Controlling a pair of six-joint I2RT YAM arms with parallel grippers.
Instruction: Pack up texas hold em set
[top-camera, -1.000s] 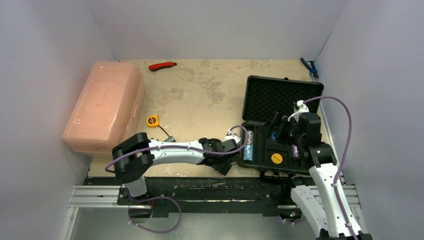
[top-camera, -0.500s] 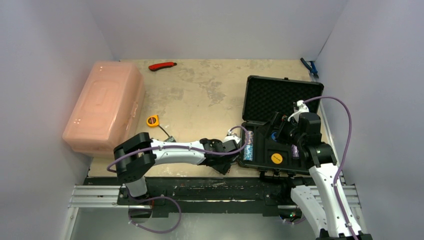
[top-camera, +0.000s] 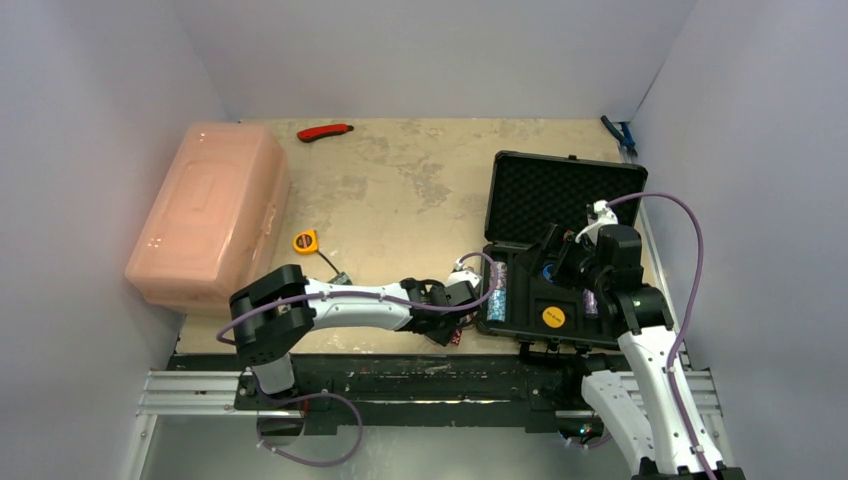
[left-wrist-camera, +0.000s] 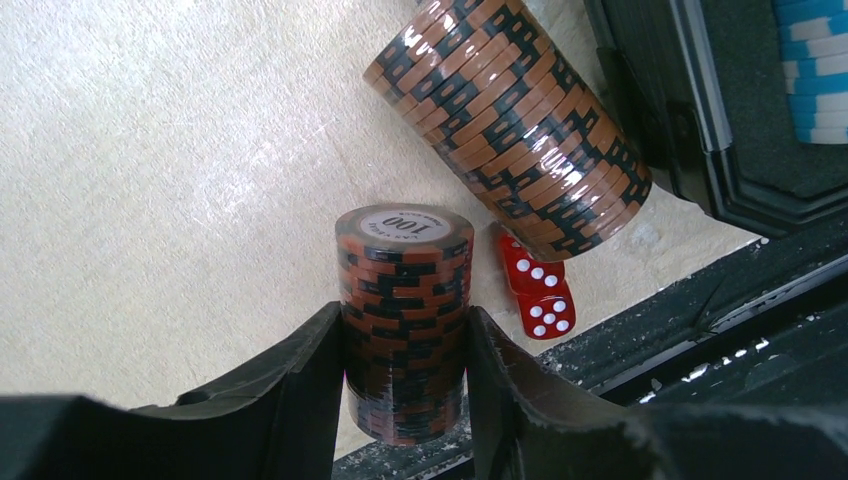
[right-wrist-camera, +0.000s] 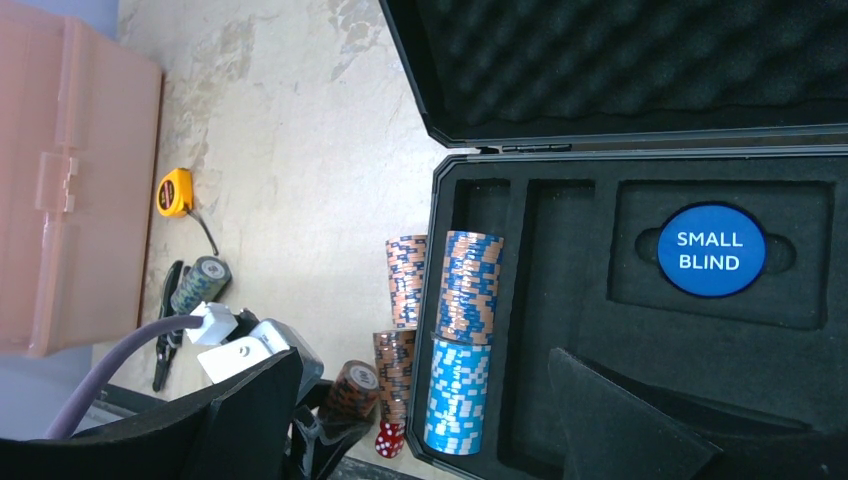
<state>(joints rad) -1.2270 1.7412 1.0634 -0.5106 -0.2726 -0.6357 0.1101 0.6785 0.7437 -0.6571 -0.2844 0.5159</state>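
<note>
1. Standing upright at the near table edge, a short chip stack (left-wrist-camera: 404, 270) is clamped on both sides by the black fingers (left-wrist-camera: 300, 385) of the left gripper (left-wrist-camera: 405, 345). Its discs are glossy brown with black edge marks, and the top one is printed 100.
2. Just beside it, a longer chip roll (left-wrist-camera: 510, 130) of the same colours is laid on its side, and two red dice (left-wrist-camera: 537, 290) with white pips are tucked close under its lower end.
3. Immediately to the right, the black hard briefcase (top-camera: 515, 318) is found open, its raised lid lined with egg-crate foam (right-wrist-camera: 640, 60) and its base foam cut into slots.
4. In one slot a speckled brown-and-blue stack (right-wrist-camera: 470, 285) and a light blue stack (right-wrist-camera: 455, 395) are laid end to end. A round SMALL BLIND disc (right-wrist-camera: 712, 250) and a yellow disc (top-camera: 553, 317) are seated in recesses.
5. Over the base, the right gripper (right-wrist-camera: 425, 365) is held with its fingers spread wide and nothing between them.
6. On the mottled beige table (top-camera: 400, 190), a yellow tape measure (top-camera: 304, 241), a translucent pink box (top-camera: 205, 215) and a red knife (top-camera: 325, 131) are seen well apart from the case.
</note>
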